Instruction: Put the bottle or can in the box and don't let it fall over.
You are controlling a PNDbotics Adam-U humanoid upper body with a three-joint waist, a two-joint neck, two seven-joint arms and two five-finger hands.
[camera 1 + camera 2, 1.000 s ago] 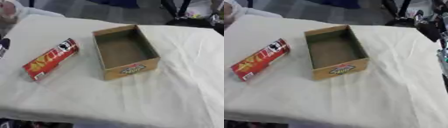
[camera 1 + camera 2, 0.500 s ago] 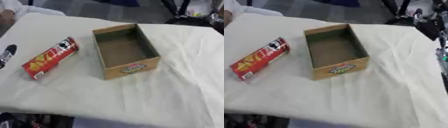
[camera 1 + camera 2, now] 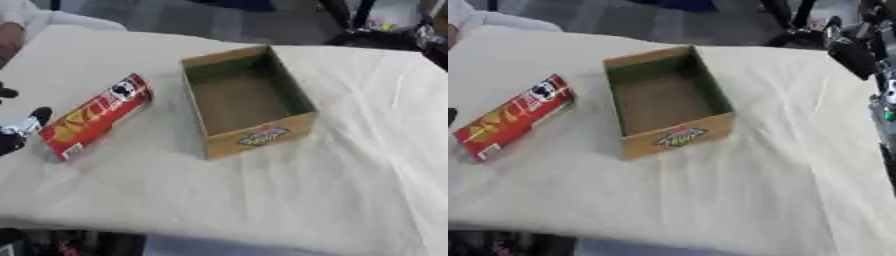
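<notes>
One red can [image 3: 94, 118] (lying down), one cardboard box [image 3: 248, 101], one table [image 3: 262, 200].

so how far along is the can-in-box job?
Nothing done yet. The red can lies on its side on the white cloth, left of the empty cardboard box. The left hand is at the can's near end, not gripping. Left: grasp, place upright in box.
</notes>
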